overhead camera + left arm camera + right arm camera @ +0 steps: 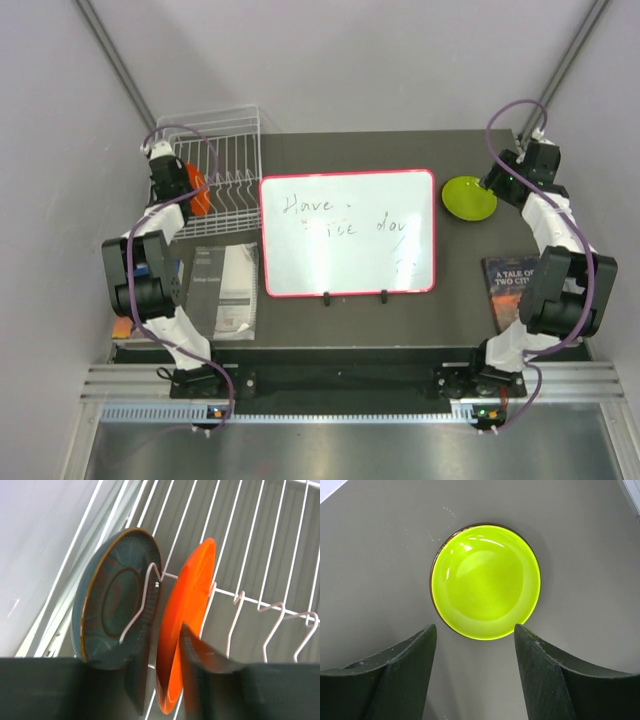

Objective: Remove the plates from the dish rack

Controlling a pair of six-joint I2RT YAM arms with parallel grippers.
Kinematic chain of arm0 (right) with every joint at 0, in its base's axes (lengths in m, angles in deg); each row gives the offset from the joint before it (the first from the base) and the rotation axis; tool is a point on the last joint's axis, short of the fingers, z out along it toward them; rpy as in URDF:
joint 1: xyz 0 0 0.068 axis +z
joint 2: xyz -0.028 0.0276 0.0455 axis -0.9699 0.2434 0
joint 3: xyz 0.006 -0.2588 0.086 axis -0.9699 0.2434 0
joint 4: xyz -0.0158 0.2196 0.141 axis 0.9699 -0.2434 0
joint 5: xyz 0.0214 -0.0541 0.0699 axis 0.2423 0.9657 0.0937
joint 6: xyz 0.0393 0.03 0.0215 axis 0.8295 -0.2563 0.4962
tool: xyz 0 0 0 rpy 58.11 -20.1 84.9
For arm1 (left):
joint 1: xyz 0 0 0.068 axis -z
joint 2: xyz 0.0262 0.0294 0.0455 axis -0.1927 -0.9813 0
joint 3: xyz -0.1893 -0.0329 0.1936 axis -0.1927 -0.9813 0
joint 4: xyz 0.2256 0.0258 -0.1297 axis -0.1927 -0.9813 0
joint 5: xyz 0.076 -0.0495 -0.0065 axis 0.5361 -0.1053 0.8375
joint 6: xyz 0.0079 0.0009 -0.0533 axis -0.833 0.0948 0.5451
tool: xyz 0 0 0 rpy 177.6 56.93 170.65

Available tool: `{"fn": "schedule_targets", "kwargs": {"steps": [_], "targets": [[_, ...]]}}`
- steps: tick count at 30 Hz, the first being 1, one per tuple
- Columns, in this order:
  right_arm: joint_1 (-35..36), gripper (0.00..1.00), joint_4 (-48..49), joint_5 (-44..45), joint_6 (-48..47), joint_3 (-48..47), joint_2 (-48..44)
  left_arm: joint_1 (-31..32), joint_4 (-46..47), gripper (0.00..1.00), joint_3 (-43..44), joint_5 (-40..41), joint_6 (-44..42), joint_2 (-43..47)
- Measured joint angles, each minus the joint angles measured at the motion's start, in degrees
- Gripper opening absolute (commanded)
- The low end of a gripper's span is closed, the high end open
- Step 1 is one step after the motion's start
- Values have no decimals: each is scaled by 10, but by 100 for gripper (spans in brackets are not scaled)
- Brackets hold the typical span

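Note:
The white wire dish rack (pixel 232 150) stands at the table's far left. In the left wrist view, a teal-blue plate (pixel 116 600) and an orange plate (pixel 190 600) stand on edge between the rack's (pixel 260 555) prongs. My left gripper (pixel 192 186) reaches into the rack. Its jaws (pixel 165 680) are closed narrowly on the orange plate's lower rim, one finger on each side. The lime green plate (pixel 469 197) lies flat on the table at the far right. My right gripper (pixel 475 630) hovers open and empty just above the green plate (pixel 485 580). The red plate is out of view.
A red-framed whiteboard (pixel 348 232) with writing lies in the middle of the table. A grey booklet (pixel 226 288) lies at the near left, beside the left arm. A dark book (pixel 506 288) lies at the near right, beside the right arm.

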Motion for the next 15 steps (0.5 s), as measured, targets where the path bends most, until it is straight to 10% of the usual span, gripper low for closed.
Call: {"fn": "schedule_targets", "kwargs": {"steps": [4,15], "targets": [[0,63,2,1,2,2,0,0,26,0,-19,9,-33,2],[5,63,-1,10,3,7,0,5,47,0,-66,10,-59,43]]}}
